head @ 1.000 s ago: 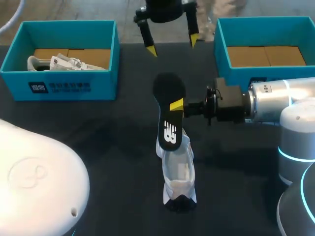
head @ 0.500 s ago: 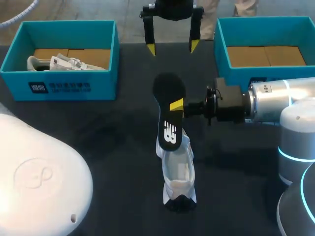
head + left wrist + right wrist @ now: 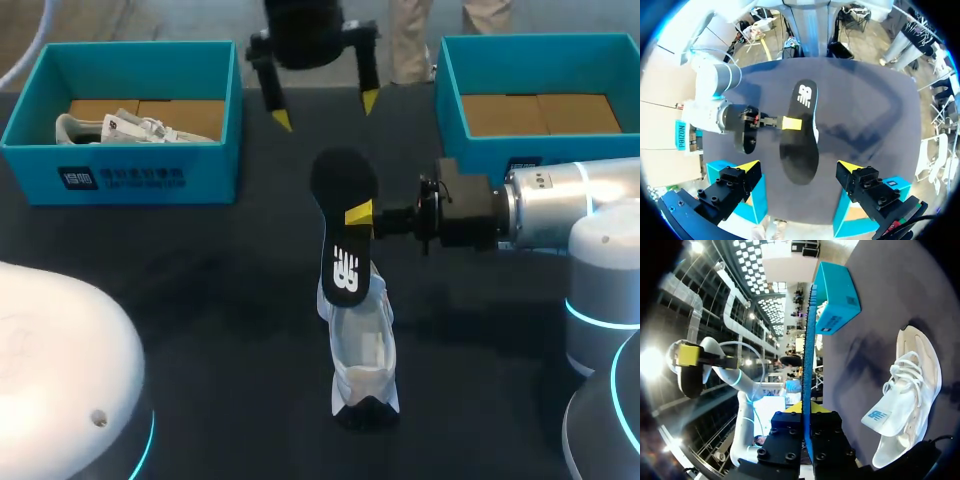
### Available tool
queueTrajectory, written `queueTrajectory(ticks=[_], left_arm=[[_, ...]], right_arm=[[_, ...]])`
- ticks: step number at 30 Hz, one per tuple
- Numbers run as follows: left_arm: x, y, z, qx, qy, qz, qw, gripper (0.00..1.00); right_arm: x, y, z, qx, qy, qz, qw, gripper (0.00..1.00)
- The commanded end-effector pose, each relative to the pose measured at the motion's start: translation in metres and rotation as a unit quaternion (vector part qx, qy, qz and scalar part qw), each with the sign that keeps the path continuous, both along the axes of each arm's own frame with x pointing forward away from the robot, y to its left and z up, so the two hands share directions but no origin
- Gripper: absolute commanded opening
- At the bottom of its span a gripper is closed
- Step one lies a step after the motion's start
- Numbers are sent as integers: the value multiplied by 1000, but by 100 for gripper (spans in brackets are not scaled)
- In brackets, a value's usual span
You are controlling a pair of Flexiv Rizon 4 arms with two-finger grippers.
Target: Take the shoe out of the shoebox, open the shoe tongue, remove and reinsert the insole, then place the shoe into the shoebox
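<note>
1. Shoe (image 3: 362,350): it lies on the table (image 3: 200,260), out of the empty shoebox (image 3: 480,155), near our side.
2. Insole (image 3: 345,230): it is out of the shoe and held above it. One end hangs over the opening; we cannot tell whether it touches. We judge the removal done and the reinsertion in hand.
3. Right gripper (image 3: 358,213): clamped narrow on the insole's edge. Next, we think it must angle the insole down into the opening.
4. Left gripper (image 3: 326,111): spread wide and empty, high over the table's far side. It could come down to steady the shoe.
</note>
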State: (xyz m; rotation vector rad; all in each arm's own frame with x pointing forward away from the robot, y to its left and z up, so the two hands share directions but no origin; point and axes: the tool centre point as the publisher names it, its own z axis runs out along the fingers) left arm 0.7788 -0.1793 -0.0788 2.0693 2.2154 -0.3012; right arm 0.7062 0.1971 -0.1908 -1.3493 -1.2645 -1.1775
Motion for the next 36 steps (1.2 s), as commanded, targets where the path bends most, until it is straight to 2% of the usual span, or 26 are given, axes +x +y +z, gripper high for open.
queueTrajectory(ticks=[1, 5, 11, 19, 36], left_arm=[[-5, 26, -14, -295, -16, 15, 955, 100], [-13, 28, -14, -359, -19, 4, 933, 100], [-25, 38, -17, -462, -16, -16, 887, 100], [-35, 45, -28, -541, -19, 1, 841, 100], [-32, 48, -31, -541, -28, 19, 841, 100]], right_arm=[[-1, 1, 0, -2, 0, -1, 1000, 0], [-1, 1, 0, -2, 0, -1, 1000, 0], [-1, 1, 0, -2, 0, -1, 1000, 0], [-1, 1, 0, -2, 0, -1, 1000, 0], [-1, 1, 0, -2, 0, -1, 1000, 0]])
